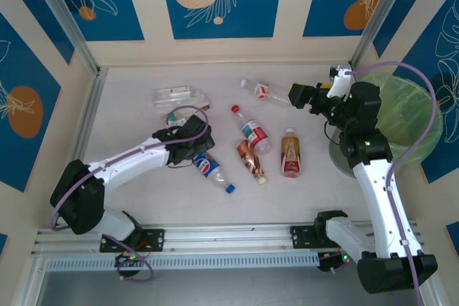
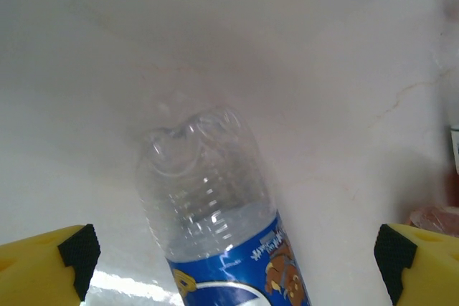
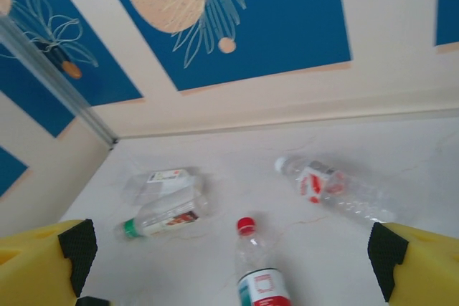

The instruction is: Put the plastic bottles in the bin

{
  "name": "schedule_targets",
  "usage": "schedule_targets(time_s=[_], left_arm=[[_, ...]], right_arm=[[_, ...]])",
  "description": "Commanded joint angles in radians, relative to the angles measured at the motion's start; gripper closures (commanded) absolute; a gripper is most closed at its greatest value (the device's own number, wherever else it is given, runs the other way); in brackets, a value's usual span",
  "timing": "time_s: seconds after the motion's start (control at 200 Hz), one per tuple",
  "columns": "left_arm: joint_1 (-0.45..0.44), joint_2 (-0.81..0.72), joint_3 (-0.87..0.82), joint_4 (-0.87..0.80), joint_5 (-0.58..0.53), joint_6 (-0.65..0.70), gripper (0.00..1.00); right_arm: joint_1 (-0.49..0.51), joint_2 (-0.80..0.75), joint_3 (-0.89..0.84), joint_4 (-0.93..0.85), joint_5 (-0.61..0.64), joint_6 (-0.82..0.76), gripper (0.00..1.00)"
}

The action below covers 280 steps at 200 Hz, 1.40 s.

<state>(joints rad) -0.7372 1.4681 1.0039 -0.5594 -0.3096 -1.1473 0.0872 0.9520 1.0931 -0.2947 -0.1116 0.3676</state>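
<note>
Left gripper (image 2: pixel 234 252): fingers apart, blue-label bottle (image 2: pixel 208 191) between them, lettering unreadable. Right gripper (image 3: pixel 233 249): fingers apart, empty; red-cap bottle (image 3: pixel 256 274) just ahead. Bin (image 1: pixel 417 132) behind right fingers.

The bin (image 1: pixel 412 116) stands at the right of the frame, three bottles (image 1: pixel 252 135) lie side by side in the middle of the table (image 1: pixel 129 123), one bottle (image 1: pixel 264 92) lies above them, two bottles (image 1: pixel 179 97) lie further left, and a last bottle (image 1: pixel 214 170) lies just left of the three.

Top overhead; left wrist close; both share blue-label bottle (image 1: pixel 210 168) (image 2: pixel 215 220).
</note>
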Motion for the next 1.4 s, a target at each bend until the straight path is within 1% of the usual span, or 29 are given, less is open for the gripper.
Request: schedule_targets(time_s=[0.0,0.155,0.255,0.375,0.485,0.6,0.68,0.805,0.915,1.07,1.195,1.295,1.395], left_arm=[[0.006,0.039,0.054,-0.095,0.062,-0.079,0.0],[0.006,0.106,0.129,-0.192,0.055,-0.163,0.0],[0.006,0.118,0.121,-0.211,0.056,-0.242,0.0],[0.01,0.12,0.058,-0.147,0.067,-0.328,0.0],[0.026,0.138,0.053,-0.138,0.034,-0.37,0.0],[0.035,0.165,0.029,-0.061,0.079,-0.4,0.0],[0.036,0.214,0.045,-0.056,0.111,-0.403,0.0],[0.036,0.269,0.08,-0.048,0.086,-0.409,0.0],[0.037,0.279,0.082,-0.028,0.044,-0.432,0.03],[0.037,0.287,0.089,-0.051,-0.019,-0.452,0.08],[0.036,0.299,0.085,-0.043,-0.037,-0.462,0.15],[0.037,0.315,0.088,-0.04,-0.03,-0.468,0.16],[0.039,0.326,0.094,-0.04,-0.031,-0.468,0.21]], right_arm=[[0.022,0.026,0.01,0.057,-0.109,0.061,0.01],[0.086,0.04,-0.067,0.101,-0.03,0.035,0.0],[0.103,0.043,-0.098,0.095,-0.005,0.036,0.01],[0.111,0.042,-0.123,0.079,0.011,0.046,0.0],[0.115,0.041,-0.133,0.074,0.026,0.078,0.0],[0.123,0.037,-0.124,0.076,0.011,0.097,0.01],[0.13,0.035,-0.122,0.078,0.013,0.1,0.01],[0.135,0.039,-0.12,0.072,0.009,0.105,0.01],[0.138,0.043,-0.11,0.058,0.004,0.1,0.01],[0.141,0.047,-0.099,0.039,0.016,0.088,0.01],[0.144,0.054,-0.102,0.04,0.02,0.096,0.01],[0.145,0.063,-0.101,0.04,0.022,0.104,0.0],[0.148,0.07,-0.09,0.03,0.021,0.11,0.0]])
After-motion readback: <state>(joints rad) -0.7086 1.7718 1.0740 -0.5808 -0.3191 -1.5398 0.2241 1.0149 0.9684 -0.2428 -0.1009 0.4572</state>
